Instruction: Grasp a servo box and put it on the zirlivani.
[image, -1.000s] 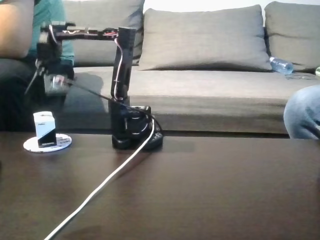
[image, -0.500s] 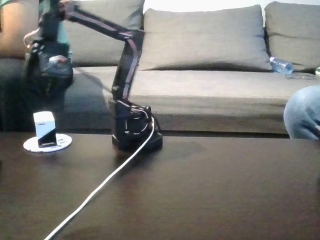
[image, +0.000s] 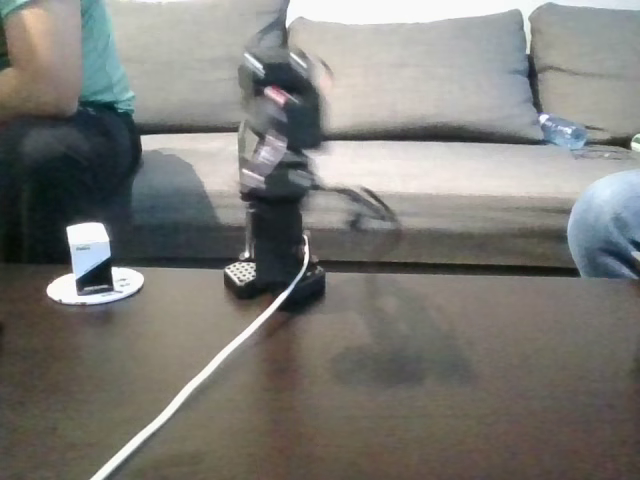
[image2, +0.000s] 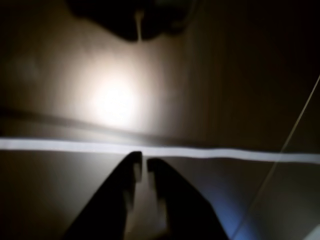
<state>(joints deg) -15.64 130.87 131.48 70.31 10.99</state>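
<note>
The servo box (image: 88, 256), white on top and black below, stands upright on the round white zirlivani (image: 122, 285) at the left of the dark table. The arm (image: 275, 120) is folded up over its base (image: 272, 278), motion-blurred and well to the right of the box. In the wrist view my gripper (image2: 144, 159) points down at the tabletop. Its two dark fingers stand almost together with only a thin slit between the tips, and they hold nothing.
A white cable (image: 200, 375) runs from the base to the front edge of the table and crosses the wrist view (image2: 200, 152). A person (image: 60, 100) sits on the grey sofa behind the box. A knee (image: 605, 225) shows at right, and a bottle (image: 562, 130) lies on the sofa.
The arm has swung from reaching out left above the box back to a folded pose over its base. The box has stayed on the disc.
</note>
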